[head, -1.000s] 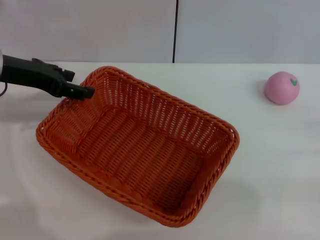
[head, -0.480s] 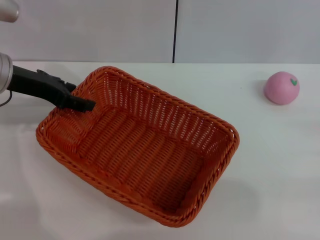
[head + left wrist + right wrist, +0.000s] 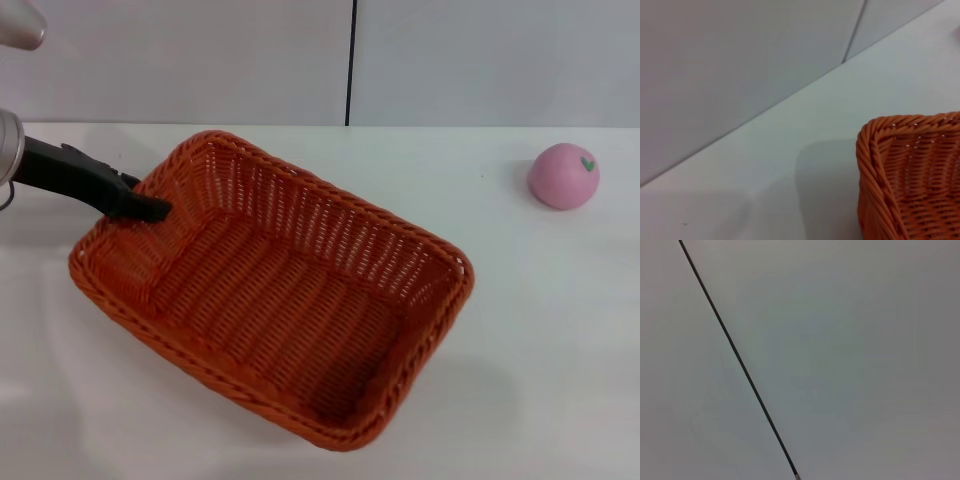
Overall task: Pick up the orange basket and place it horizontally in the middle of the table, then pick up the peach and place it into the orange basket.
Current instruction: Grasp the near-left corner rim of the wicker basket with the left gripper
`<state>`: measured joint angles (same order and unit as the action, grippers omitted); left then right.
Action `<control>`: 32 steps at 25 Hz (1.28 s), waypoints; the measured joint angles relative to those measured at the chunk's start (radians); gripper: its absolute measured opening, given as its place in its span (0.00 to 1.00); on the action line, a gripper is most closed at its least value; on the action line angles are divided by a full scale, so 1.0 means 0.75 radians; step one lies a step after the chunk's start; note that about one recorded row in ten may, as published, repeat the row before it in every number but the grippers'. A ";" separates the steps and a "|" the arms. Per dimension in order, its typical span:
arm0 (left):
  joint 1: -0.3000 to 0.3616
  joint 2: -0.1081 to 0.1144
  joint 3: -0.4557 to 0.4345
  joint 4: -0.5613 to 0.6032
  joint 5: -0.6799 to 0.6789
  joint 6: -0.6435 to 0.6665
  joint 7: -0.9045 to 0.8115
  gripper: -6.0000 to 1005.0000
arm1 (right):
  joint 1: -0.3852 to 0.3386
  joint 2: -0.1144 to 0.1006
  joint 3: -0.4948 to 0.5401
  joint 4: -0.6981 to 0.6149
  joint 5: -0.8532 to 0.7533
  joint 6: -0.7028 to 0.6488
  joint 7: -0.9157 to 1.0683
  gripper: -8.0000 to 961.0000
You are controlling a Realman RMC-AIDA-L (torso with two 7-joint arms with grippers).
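Head view: left gripper [image 3: 150, 210] over orange basket [image 3: 270, 290] rim, grip unclear; no labels.

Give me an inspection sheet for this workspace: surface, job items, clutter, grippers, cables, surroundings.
Surface: white table, plain and matte.
Job items: orange basket sits upright at an angle across the table's left and middle, nothing inside it. Peach rests on the table at the far right, well apart from the basket.
Clutter: nothing seen.
Grippers: left gripper is at the basket's far left corner, its tip over the braided rim; a grip on the rim cannot be confirmed. Right gripper is not in view; its wrist camera shows only wall.
Cables: a thin loop shows at the left edge of the head view, near the left arm.
Surroundings: grey wall panels with a dark vertical seam behind the table.
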<state>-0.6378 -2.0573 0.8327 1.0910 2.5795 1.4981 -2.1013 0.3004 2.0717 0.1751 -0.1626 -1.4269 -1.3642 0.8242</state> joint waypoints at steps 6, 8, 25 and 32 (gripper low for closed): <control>-0.001 0.000 0.013 0.003 0.001 -0.008 0.003 0.56 | 0.000 -0.001 0.000 0.000 0.005 0.004 0.001 0.42; -0.002 0.000 0.022 0.004 0.001 -0.007 0.003 0.49 | 0.000 -0.001 0.000 0.000 0.006 0.012 0.002 0.42; 0.011 0.001 0.048 0.059 -0.100 0.026 -0.033 0.17 | 0.007 -0.001 0.010 0.000 0.007 0.029 0.010 0.44; 0.007 0.004 -0.025 0.071 -0.120 0.062 -0.040 0.17 | 0.006 -0.001 0.016 0.000 0.008 0.030 0.011 0.45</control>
<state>-0.6325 -2.0544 0.8142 1.1442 2.4892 1.5449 -2.1311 0.3047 2.0709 0.1867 -0.1626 -1.4212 -1.3420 0.8321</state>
